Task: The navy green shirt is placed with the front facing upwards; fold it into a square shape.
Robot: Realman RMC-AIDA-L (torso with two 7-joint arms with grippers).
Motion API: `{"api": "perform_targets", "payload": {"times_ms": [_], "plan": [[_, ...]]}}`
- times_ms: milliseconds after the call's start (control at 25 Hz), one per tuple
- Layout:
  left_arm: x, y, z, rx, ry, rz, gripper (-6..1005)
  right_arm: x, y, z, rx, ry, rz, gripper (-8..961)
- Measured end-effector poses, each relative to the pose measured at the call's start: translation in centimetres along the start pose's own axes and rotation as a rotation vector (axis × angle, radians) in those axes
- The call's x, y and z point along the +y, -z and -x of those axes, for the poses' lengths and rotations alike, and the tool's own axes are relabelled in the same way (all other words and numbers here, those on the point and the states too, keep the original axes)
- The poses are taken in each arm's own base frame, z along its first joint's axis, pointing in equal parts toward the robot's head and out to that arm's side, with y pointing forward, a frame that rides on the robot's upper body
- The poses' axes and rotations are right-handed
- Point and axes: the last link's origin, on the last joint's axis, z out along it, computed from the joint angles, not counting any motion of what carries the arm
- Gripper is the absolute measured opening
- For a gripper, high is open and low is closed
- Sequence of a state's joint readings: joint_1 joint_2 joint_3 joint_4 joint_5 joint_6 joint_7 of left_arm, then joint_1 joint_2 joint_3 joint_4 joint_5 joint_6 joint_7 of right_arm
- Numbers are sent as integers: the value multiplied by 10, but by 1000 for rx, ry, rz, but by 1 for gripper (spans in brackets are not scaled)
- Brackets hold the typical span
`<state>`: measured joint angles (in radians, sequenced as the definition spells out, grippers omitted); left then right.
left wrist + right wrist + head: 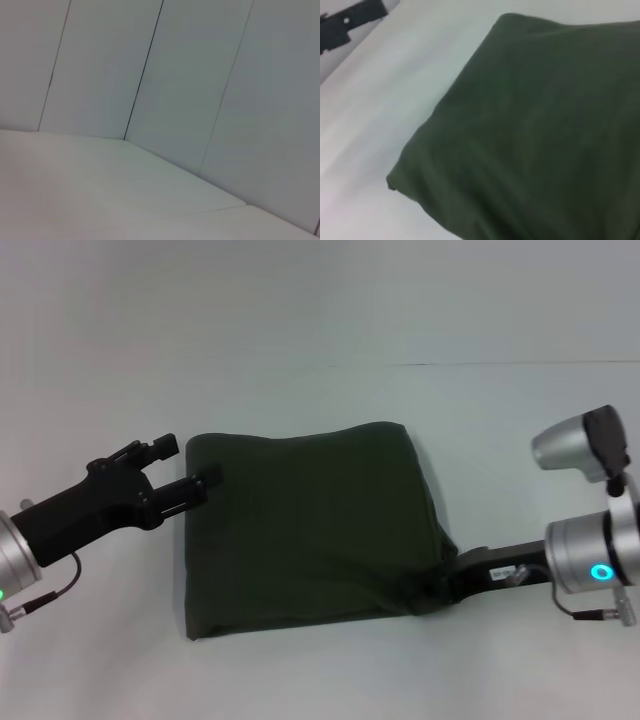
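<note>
Navy green shirt point(310, 530): folded into a roughly square block, plain green side up, laid flat on the white table point(300, 320) near the middle of the head view. No lettering is shown.

Left gripper point(190, 465): positioned at the shirt's far left corner; fingers are spread apart, one raised clear of the cloth, the other hovering above the shirt's edge. Nothing is clasped between them.

Right gripper point(440, 585): set low at the shirt's near right corner, where the cloth is bunched and lifted around it. Tips are hidden in the fabric; they are closed on the cloth.

Right wrist view: the folded cloth is seen close, the left gripper's finger far off.

Left wrist view: only table and panelled wall point(190, 75) are shown.
</note>
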<state>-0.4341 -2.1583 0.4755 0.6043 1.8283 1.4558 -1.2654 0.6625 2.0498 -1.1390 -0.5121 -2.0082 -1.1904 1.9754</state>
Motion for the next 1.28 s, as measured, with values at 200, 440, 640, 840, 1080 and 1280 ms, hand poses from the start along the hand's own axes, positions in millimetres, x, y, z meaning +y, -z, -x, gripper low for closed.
{"api": "perform_targets", "payload": {"times_ms": [200, 440, 640, 840, 1080, 1280], "plan": [[0, 0, 0, 0, 0, 0, 875, -3, 15, 7, -83, -11, 28, 87], [1, -1, 0, 1, 1, 2, 875, 5, 5, 28, -131, 31, 31, 91], [1, -3, -2, 4, -2, 7, 874, 13, -15, 41, -109, 79, 3, 93], [1, -3, -2, 5, -2, 7, 874, 15, -31, 44, -54, 102, -35, 96], [1, -2, -1, 5, 0, 4, 875, 9, -32, 40, -27, 75, -74, 100], [-1, -2, -1, 1, 0, -8, 875, 1, -25, 34, -48, 49, -98, 102]]}}
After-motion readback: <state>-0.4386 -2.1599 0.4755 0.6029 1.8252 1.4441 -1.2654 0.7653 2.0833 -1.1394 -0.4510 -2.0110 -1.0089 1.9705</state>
